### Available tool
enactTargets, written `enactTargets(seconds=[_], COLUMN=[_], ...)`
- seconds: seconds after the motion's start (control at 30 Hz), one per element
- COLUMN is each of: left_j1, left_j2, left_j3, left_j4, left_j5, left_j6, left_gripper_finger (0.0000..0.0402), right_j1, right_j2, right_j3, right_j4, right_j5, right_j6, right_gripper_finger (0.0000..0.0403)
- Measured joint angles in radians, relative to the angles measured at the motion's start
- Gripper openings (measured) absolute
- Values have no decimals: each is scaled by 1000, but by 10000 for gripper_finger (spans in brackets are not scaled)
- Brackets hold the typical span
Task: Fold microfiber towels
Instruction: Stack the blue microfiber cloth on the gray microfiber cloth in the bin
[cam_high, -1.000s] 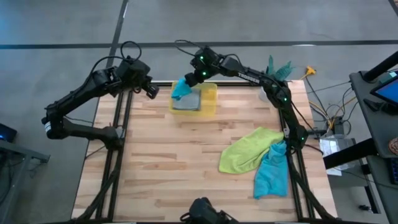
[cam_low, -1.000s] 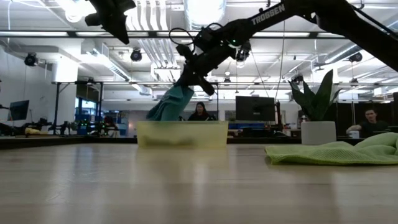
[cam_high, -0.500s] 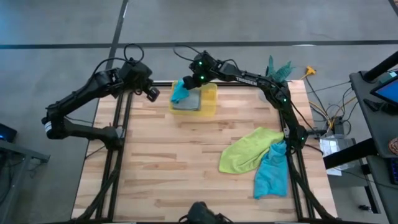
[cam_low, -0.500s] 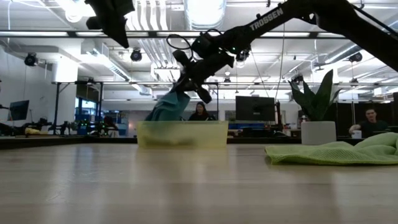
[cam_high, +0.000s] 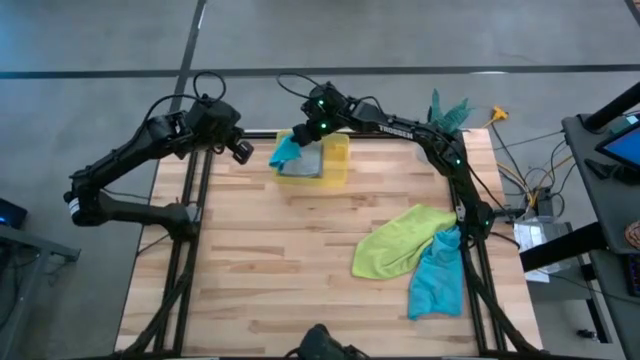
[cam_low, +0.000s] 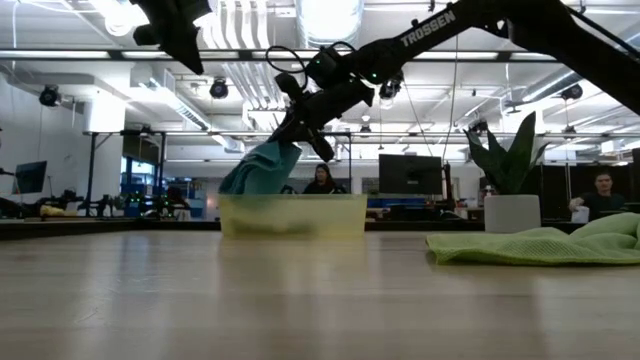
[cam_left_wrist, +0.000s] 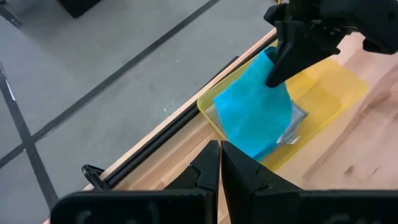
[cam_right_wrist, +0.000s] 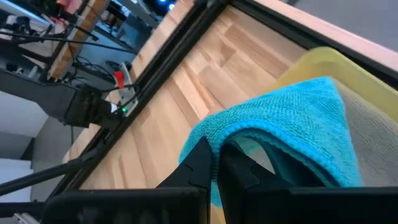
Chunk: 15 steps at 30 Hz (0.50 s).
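right claw (cam_high: 297, 141) dangles teal towel (cam_high: 286, 150) over yellow bin (cam_high: 338, 160) (grey towel (cam_high: 305, 164) inside).

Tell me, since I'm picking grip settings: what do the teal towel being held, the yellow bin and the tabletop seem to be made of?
Teal towel, pinched in the shut right gripper: soft looped-pile cloth, likely microfiber; it drapes limply and shows a stitched edge.
Yellow bin: thin translucent plastic, smooth and slightly glossy; the contents show through its wall.
Tabletop: light wood strips, butcher-block style, with a matte finish.

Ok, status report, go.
Right gripper shut on teal towel, holding it over the bin. Left gripper shut, empty, beside bin. Nothing in the way.
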<state>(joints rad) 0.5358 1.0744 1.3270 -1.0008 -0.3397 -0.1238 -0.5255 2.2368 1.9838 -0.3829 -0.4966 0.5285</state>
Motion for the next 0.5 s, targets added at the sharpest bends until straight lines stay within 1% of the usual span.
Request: enactTargets(seconds=[0.13,0.27,0.4,0.5], left_j1=[0,0,0,0], left_j2=[-14,-24,-25,-24], left_j3=[0,0,0,0], left_j4=[0,6,9,9], left_j5=[4,11,48,84], left_j6=[-1,-4,-39,-73], left_gripper_finger=[0,0,0,0], right_j1=[0,1,6,10], right_j2=[6,37,79,91], right_j3=[-10,-11,-1,15], right_j4=[21,24,28,28], right_j5=[0,-17,-54,-54], right_j6=[-5,27,33,20], right_gripper_finger=[9,9,9,9])
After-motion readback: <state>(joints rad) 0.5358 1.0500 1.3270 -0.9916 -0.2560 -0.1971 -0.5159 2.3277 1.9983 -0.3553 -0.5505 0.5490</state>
